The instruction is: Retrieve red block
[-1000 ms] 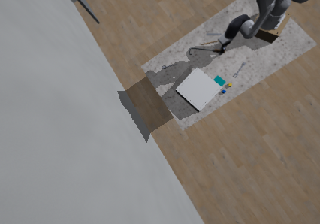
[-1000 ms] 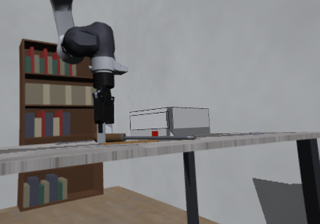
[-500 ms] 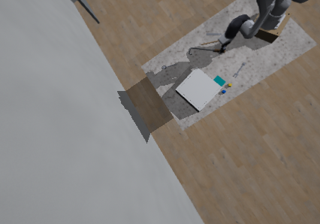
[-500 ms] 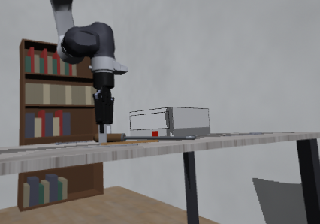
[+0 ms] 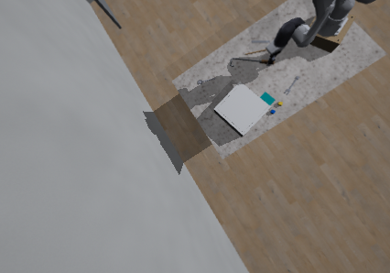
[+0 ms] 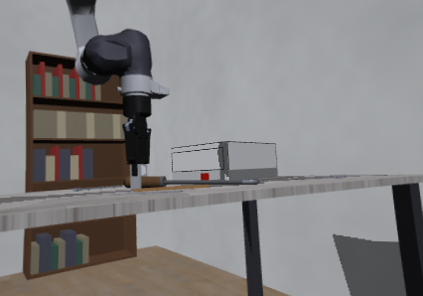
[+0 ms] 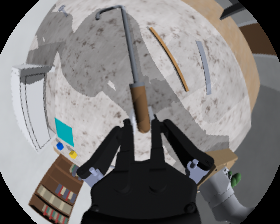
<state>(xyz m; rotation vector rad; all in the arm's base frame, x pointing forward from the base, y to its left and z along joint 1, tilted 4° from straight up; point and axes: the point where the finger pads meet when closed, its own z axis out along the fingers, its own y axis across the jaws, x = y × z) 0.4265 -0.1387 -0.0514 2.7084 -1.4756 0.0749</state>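
Observation:
The red block shows under the white cabinet in the exterior view; it is hidden in the other views. The teal square lies beside the cabinet, with nothing seen on it. A hooked tool with a brown handle and a long grey rod lies on the table, its bent end away from the gripper. My gripper points down at table height, shut on the tool's handle, one finger on each side.
A blue block and a yellow block sit near the teal square. A thin wooden stick and a grey bar lie beside the tool. A wrench lies beyond the square. A box stands near the arm's base.

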